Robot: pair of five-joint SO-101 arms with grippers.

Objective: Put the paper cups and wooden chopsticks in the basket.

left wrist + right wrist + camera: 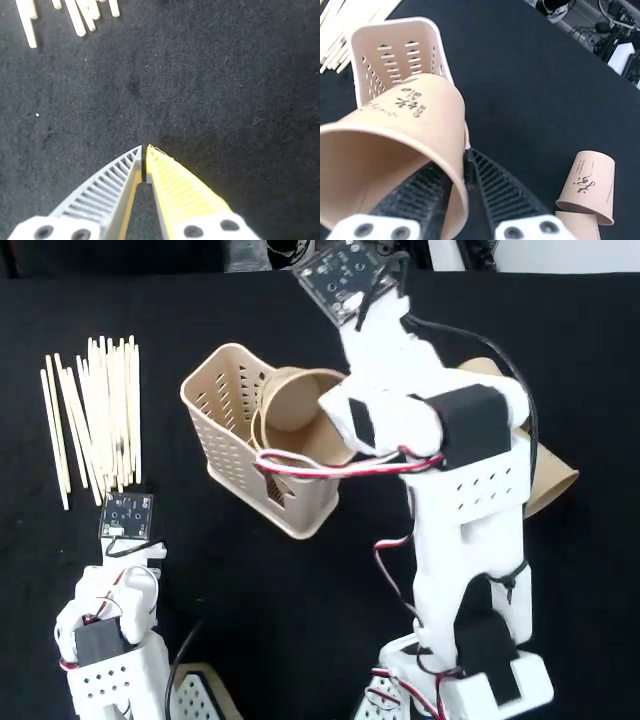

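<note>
**Cup pinched at basket mouth**

Right gripper [467, 156] is clamped on the wall of a tan paper cup [395, 150] — one of its ribbed black fingers [505, 195] outside, the other inside the rim. The cup sits at the open mouth of the beige slotted basket [225, 405], which lies tilted on the black cloth [225, 75]. Left gripper [144, 150] has its tips touching and holds nothing — near the pale round wooden chopsticks [95, 410]. More cups [587, 185] lie beside the right arm.
</note>
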